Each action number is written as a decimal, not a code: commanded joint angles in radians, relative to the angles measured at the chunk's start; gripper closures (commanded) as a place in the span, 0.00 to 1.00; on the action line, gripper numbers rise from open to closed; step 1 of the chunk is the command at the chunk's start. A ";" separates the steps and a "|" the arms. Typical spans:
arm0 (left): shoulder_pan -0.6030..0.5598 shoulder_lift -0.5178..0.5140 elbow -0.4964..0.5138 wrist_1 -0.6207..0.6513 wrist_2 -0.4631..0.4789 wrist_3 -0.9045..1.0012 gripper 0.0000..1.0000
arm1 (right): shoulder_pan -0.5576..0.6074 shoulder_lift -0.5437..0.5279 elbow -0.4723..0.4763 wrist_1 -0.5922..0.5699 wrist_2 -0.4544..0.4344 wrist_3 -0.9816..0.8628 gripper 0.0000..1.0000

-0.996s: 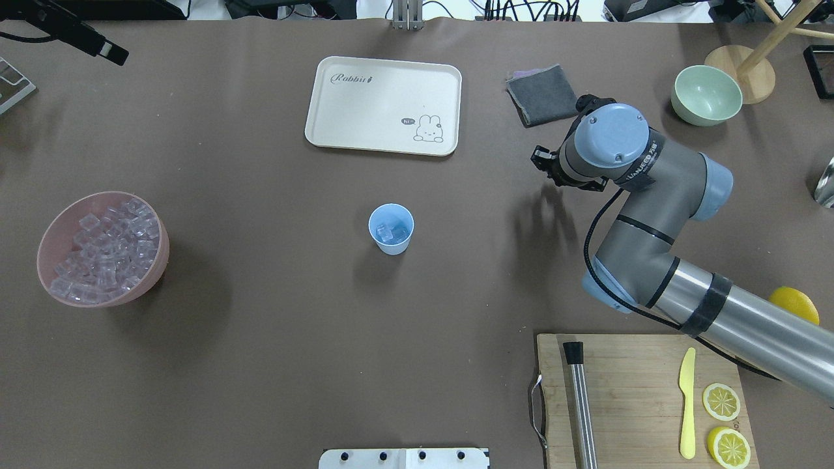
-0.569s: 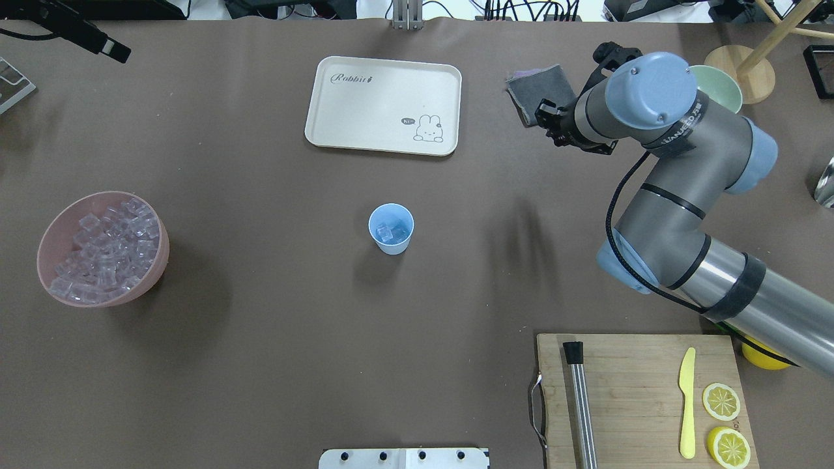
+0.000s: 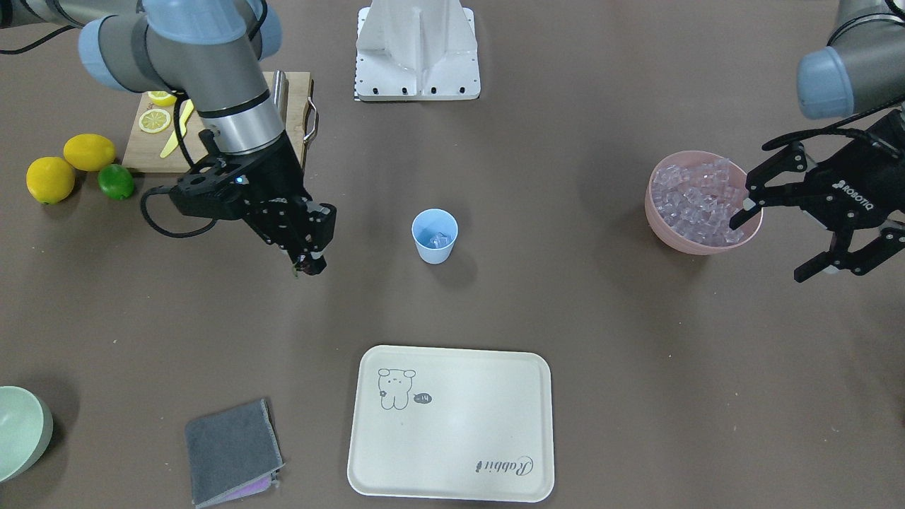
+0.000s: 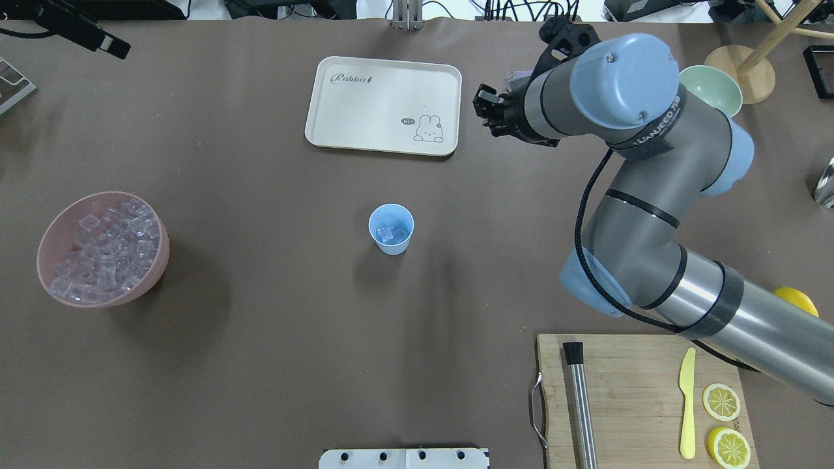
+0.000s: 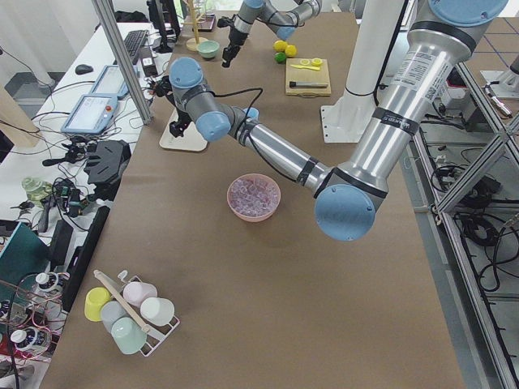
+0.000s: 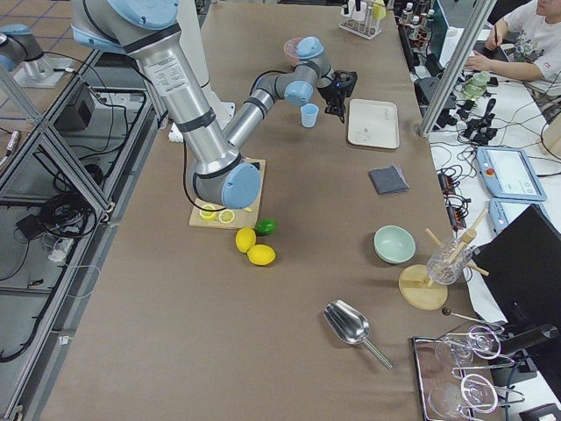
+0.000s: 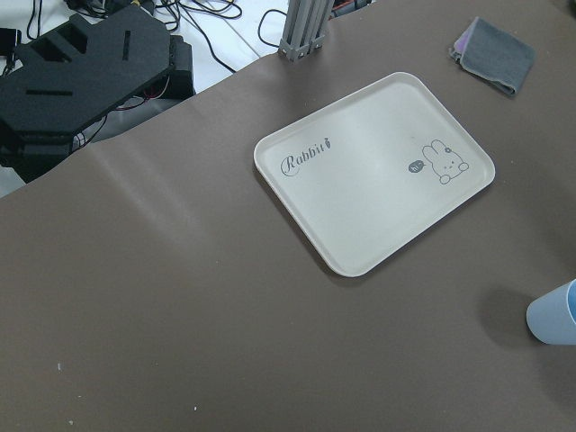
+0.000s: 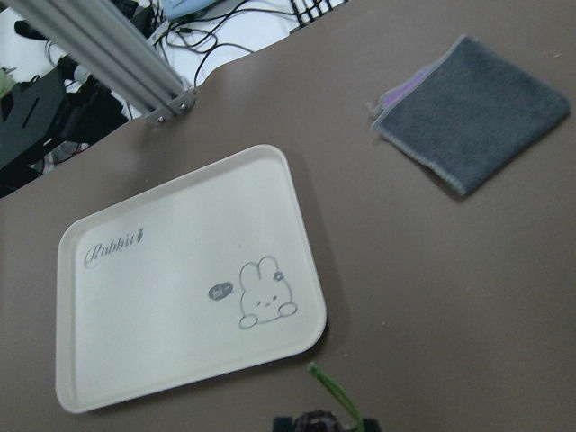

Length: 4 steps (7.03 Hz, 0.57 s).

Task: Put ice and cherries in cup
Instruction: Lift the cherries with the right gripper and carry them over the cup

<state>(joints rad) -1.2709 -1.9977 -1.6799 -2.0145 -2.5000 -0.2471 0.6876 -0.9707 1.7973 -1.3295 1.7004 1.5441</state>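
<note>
The light blue cup (image 3: 435, 237) stands mid-table and holds a few clear ice cubes (image 4: 389, 232). It also shows in the overhead view (image 4: 391, 229) and at the edge of the left wrist view (image 7: 558, 313). My right gripper (image 3: 305, 266) hangs off to one side of the cup, above the table, shut on the cherries (image 8: 315, 419). Their green stem (image 8: 335, 394) sticks out. My left gripper (image 3: 771, 246) is open and empty, raised beside the pink bowl (image 3: 707, 244) full of ice (image 3: 696, 198).
A cream rabbit tray (image 4: 384, 104) lies beyond the cup, with a grey cloth (image 3: 230, 449) and a pale green bowl (image 3: 18, 428) near it. A cutting board (image 4: 638, 397) with knife and lemon slices, two lemons and a lime (image 3: 115, 182) lie on the robot's right.
My right gripper has swung away from the robot and then leftward in the overhead view, ending near the tray's right edge. The cup and the bowl have not moved.
</note>
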 commanded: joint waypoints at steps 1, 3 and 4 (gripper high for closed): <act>-0.001 -0.003 0.000 -0.015 0.028 0.000 0.03 | -0.116 0.058 -0.025 0.006 -0.052 -0.001 1.00; -0.001 -0.006 0.000 -0.015 0.036 0.002 0.03 | -0.213 0.113 -0.094 0.006 -0.166 0.002 1.00; 0.001 -0.009 0.000 -0.015 0.050 0.003 0.03 | -0.238 0.122 -0.143 0.009 -0.169 -0.002 1.00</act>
<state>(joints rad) -1.2715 -2.0031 -1.6797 -2.0293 -2.4621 -0.2453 0.4850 -0.8684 1.7046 -1.3226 1.5490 1.5452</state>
